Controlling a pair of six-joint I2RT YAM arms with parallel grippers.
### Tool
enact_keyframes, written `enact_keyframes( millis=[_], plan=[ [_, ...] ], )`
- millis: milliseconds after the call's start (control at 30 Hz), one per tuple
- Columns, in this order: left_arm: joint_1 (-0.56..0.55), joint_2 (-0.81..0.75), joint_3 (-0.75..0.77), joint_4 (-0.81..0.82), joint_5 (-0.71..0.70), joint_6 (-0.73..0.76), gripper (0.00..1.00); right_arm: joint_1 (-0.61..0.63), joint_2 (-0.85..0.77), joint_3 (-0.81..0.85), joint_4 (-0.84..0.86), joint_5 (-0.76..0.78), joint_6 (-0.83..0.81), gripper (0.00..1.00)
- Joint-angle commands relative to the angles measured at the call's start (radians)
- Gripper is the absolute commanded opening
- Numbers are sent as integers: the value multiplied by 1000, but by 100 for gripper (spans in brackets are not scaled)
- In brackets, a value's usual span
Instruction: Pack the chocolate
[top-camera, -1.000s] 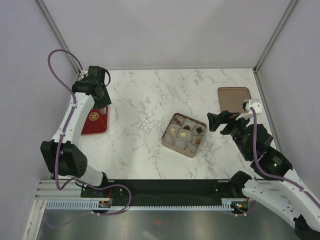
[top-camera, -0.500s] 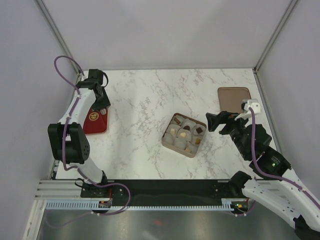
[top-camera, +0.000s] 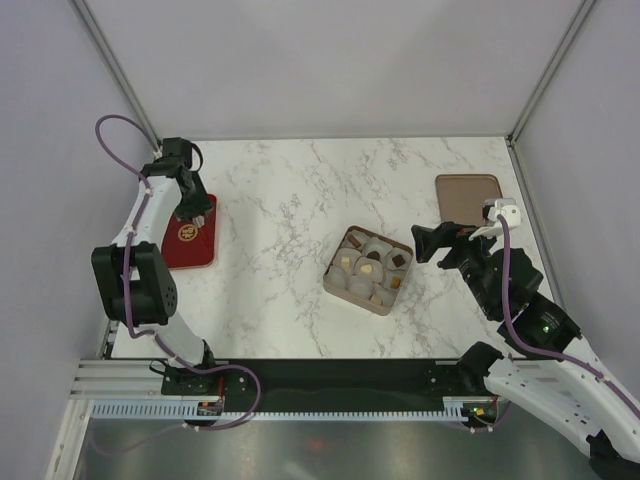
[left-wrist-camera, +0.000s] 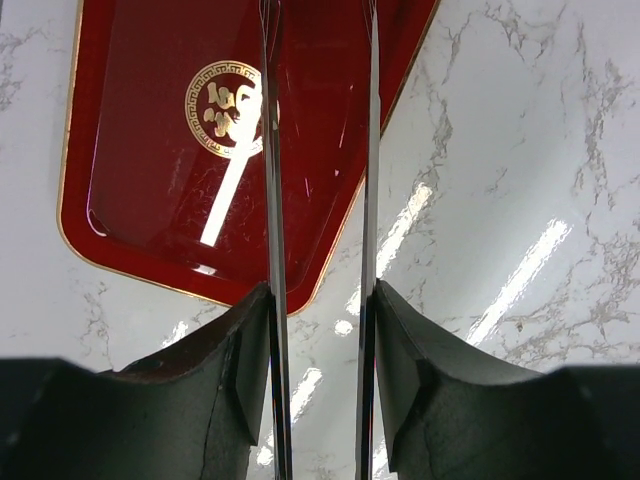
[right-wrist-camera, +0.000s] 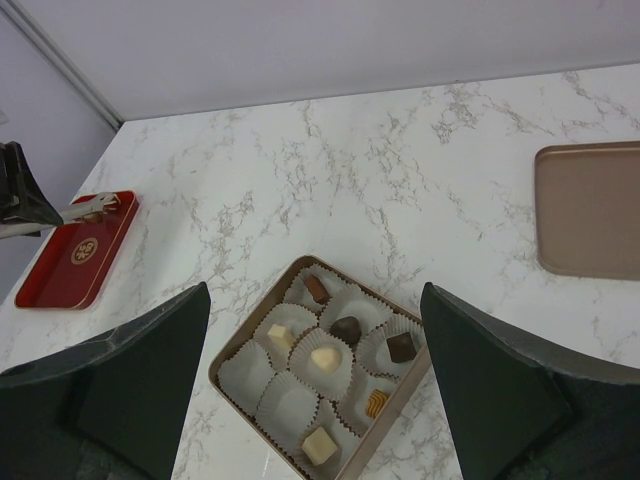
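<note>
Red tray (left-wrist-camera: 170, 150) partly cut off behind left claw (left-wrist-camera: 318, 200) fingers.

A glossy red tray (top-camera: 190, 235) lies far left; a tan lid (top-camera: 468, 196) far right.

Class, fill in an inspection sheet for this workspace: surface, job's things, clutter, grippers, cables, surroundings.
Surface: white marbled table, no spills seen.
Job's things: box holds nine paper cups; seven chocolates in them, two cups empty. Tan lid lies far right. Red tray at left shows no pieces.
Clutter: nothing seen.
Grippers: left gripper over the tray's edge, jaws narrowly apart, nothing between them; right gripper open to the right of the box.
Cables: purple cables loop along both arms.
Surroundings: plain grey walls.
</note>
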Motion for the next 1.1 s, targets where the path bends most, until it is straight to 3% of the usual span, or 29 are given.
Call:
enact_keyframes(
  millis=[0, 800, 1067],
  plan=[
    [1, 19, 7, 46, 34, 49, 49, -2, -1, -2, 35, 13, -7, 95],
    [15, 53, 16, 40, 31, 61, 41, -2, -1, -5, 37, 24, -17, 95],
    [17, 21, 28, -29, 15, 52, 39, -2, -13, 1, 32, 24, -13, 95]
  ],
)
